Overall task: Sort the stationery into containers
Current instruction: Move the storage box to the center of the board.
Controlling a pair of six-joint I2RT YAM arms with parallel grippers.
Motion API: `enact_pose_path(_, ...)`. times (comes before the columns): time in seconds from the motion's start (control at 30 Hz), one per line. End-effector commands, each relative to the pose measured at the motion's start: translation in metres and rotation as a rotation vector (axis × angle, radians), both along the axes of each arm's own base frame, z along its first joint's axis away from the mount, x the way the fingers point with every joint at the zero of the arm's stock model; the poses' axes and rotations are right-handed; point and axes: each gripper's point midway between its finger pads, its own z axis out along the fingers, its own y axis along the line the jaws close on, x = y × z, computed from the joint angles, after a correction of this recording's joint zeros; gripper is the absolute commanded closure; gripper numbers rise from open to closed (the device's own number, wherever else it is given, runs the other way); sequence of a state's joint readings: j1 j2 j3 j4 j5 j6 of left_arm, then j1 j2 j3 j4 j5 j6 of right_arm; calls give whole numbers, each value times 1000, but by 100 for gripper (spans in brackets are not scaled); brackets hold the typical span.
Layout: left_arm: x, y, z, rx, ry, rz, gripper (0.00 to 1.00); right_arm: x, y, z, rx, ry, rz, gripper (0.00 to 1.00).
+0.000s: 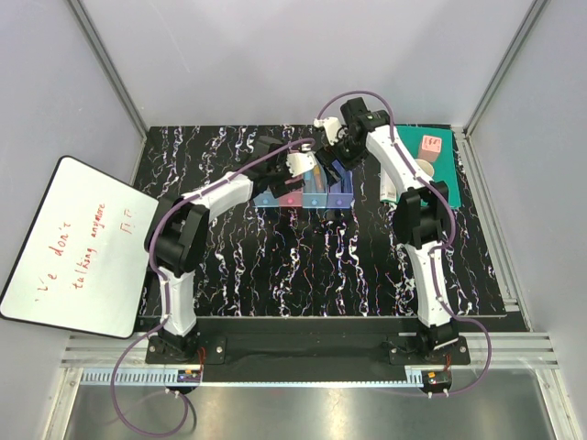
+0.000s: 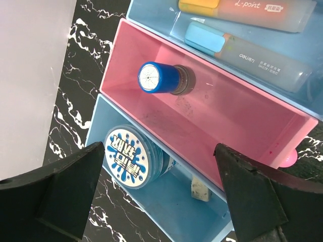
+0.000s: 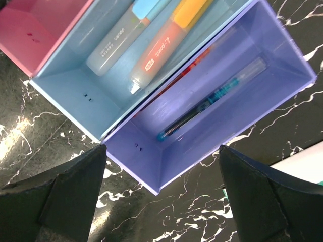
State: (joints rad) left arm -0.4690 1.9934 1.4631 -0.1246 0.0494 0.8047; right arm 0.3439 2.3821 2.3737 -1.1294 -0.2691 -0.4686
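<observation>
1. Top external view: the left arm (image 1: 197,215) leans forward with its elbow bent and reaches across the black marbled table (image 1: 275,275), its wrist over the left end of the row of 4 bins. The right arm (image 1: 417,220) rises, folds at the top and tips its wrist down over the right end.
2. The left gripper (image 2: 159,149) is spread wide, with nothing between its dark, wedge-shaped fingers (image 2: 55,196).
3. Below it, the pink bin (image 2: 252,116) holds a blue cylinder (image 2: 162,78) with its pale round end turned to the camera.
4. The light blue bin (image 2: 166,217) alongside holds a round blue disc (image 2: 126,157) with a splash-pattern label and a tiny pale clip (image 2: 200,189).
5. The right gripper (image 3: 161,151) is spread wide too and holds nothing.
6. Under it, the purple bin (image 3: 282,55) holds 2 slim pens (image 3: 212,101), one blue and one red, lying lengthwise.
7. The blue bin (image 3: 70,80) next to it holds 2 highlighters side by side: a grey one with a blue cap (image 3: 118,43) and an orange one with a yellow cap (image 3: 166,45).
8. All 4 bins are smooth, translucent plastic rectangles with their walls touching.
</observation>
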Motion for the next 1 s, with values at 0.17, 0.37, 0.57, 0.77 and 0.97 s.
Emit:
enact_pose_path(0.17, -19, -12, 9, -45, 2, -93, 1, -12, 11, -5, -6, 22, 41, 1)
enact_pose_path(0.37, -39, -16, -1, -52, 50, -145, 1, -30, 19, -13, 1, 76, 63, 2)
enact_pose_path(0.57, -48, -21, -9, -59, 82, -164, 1, -47, 18, -24, -1, 136, 76, 3)
enact_pose_path(0.77, -49, -21, -21, -38, 99, -164, 1, -64, 22, -23, 7, 171, 98, 3)
enact_pose_path(0.97, -47, -20, -33, 0, 114, -172, 1, -75, 20, -19, 5, 183, 109, 3)
